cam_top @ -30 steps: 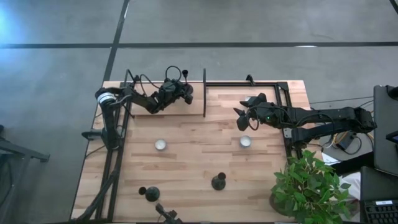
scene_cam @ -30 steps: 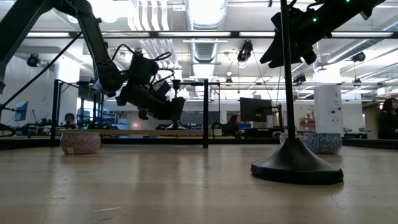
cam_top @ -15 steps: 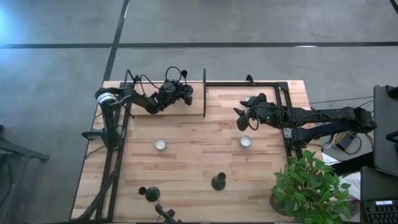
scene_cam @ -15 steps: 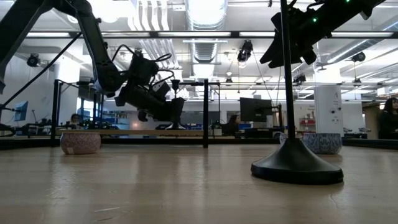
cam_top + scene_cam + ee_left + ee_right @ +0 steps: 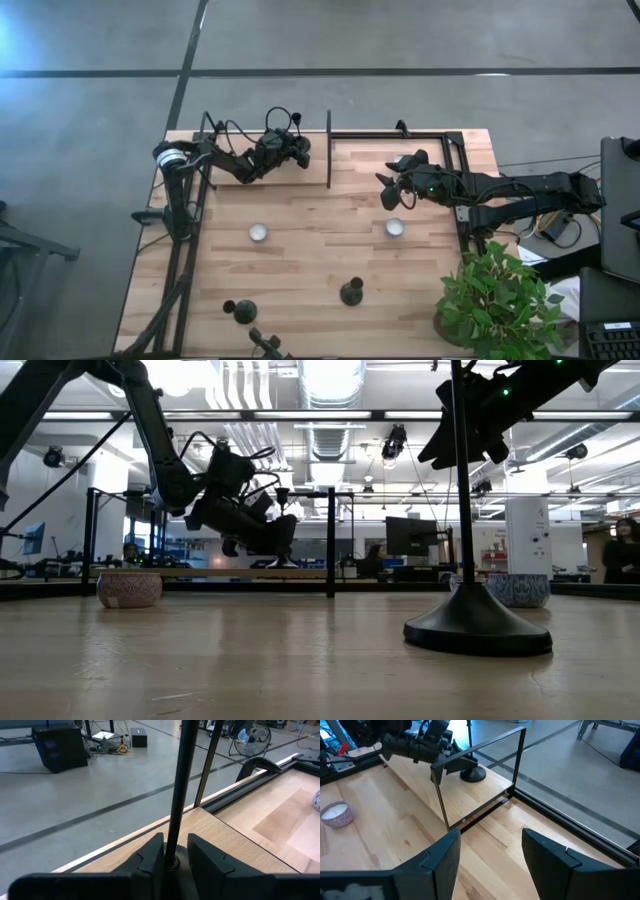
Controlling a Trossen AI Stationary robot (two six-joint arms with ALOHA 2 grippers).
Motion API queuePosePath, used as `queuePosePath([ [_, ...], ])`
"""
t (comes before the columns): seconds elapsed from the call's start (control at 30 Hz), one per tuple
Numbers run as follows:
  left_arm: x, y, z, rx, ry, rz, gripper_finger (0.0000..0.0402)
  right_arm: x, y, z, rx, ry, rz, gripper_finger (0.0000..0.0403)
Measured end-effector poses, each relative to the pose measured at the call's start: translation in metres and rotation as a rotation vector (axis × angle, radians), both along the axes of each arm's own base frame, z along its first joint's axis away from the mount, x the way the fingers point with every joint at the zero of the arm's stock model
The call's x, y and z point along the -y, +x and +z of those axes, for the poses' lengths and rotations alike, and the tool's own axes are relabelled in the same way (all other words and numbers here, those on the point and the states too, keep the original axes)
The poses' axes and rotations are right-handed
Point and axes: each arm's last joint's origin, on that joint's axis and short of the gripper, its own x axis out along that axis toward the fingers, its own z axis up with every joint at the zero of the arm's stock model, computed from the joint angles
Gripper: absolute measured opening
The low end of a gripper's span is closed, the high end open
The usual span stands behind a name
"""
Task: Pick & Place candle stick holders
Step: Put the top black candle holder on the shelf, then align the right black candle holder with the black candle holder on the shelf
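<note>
One black candle stick holder stands on its round base [image 5: 472, 774] at the table's far left part, its thin stem [image 5: 176, 790] upright. My left gripper [image 5: 175, 845] reaches level along the far edge, one finger on each side of the stem low down, slightly open. Two more black candle stick holders [image 5: 351, 292] [image 5: 243, 311] stand near the front edge; the low view shows one close up [image 5: 477, 622]. My right gripper [image 5: 385, 190] hangs open above the table's right half, nothing between its fingers [image 5: 490, 845]. My left gripper's fingers [image 5: 152, 855] stand close on either side of the holder's stem, near its lower end, coming level from the table's left. A thin gap shows beside one finger. I cannot tell whether the other touches the stem. The holder stands upright on the raised wooden shelf.
Two small patterned bowls with white candles stand mid-table. A thin black upright frame [image 5: 480, 780] stands across the far part, just right of the left gripper. Black rails [image 5: 450, 140] edge the far right corner. A potted plant [image 5: 500, 300] stands at the near right corner.
</note>
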Motion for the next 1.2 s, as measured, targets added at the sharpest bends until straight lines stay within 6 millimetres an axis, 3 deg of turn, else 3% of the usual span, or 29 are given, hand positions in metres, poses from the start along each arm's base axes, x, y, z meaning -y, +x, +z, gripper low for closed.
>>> queuePosePath([
  [0.33,0.004,-0.005,0.014,-0.061,0.016,-0.011,0.0159,0.0,0.0,0.0,0.0,0.0,0.001,0.0203],
  [0.63,0.018,-0.025,0.035,-0.102,0.057,-0.036,0.0165,0.0,0.0,0.0,0.002,0.002,-0.001,0.0203],
  [0.97,0.054,-0.053,0.066,-0.057,0.031,-0.245,0.0165,0.0,0.0,0.001,0.009,0.001,0.0,0.0203],
  [1.2,0.087,-0.075,0.106,-0.016,0.071,-0.396,0.0165,0.0,0.001,0.003,0.033,-0.003,0.001,0.0203],
])
